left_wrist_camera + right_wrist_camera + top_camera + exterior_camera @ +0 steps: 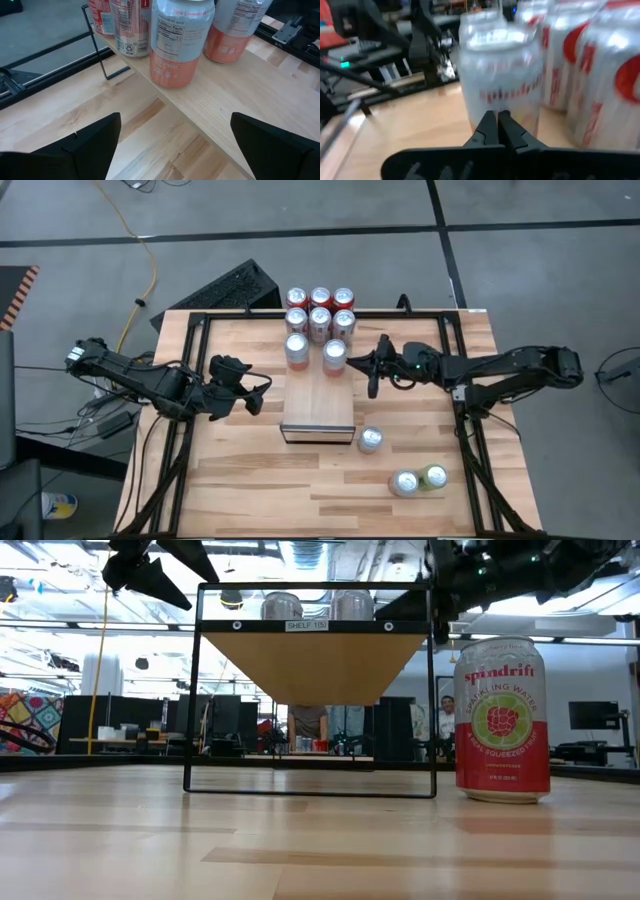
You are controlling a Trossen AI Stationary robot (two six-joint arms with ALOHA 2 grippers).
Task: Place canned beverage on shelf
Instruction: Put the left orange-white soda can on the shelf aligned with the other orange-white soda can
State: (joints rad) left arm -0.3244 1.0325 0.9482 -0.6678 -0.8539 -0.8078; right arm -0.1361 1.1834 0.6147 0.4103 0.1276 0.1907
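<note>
High view: the shelf [318, 402] stands mid-table with eight cans crowded at its far end, six packed in rows and two nearer ones, a left can [296, 349] and a right can [335, 355]. The left gripper [252, 394] hovers just beside the shelf's left edge, jaws spread wide and holding nothing; in its wrist view the left can [177, 42] stands ahead of the open jaws, slightly to one side. The right gripper [372, 370] sits just beside the right can, jaws pressed fully together, empty; its wrist view shows that can [501, 80] directly ahead of the closed fingertips [497, 122]. Three cans wait on the table: a near can [371, 440] just off the shelf's front corner, and a pair [418, 479] lying farther toward the front edge. Judged step: the right gripper's closed fingertips nudging the right can into place. The next move likely calls for an arm to withdraw, reach a waiting can, and straddle it with open jaws.
</note>
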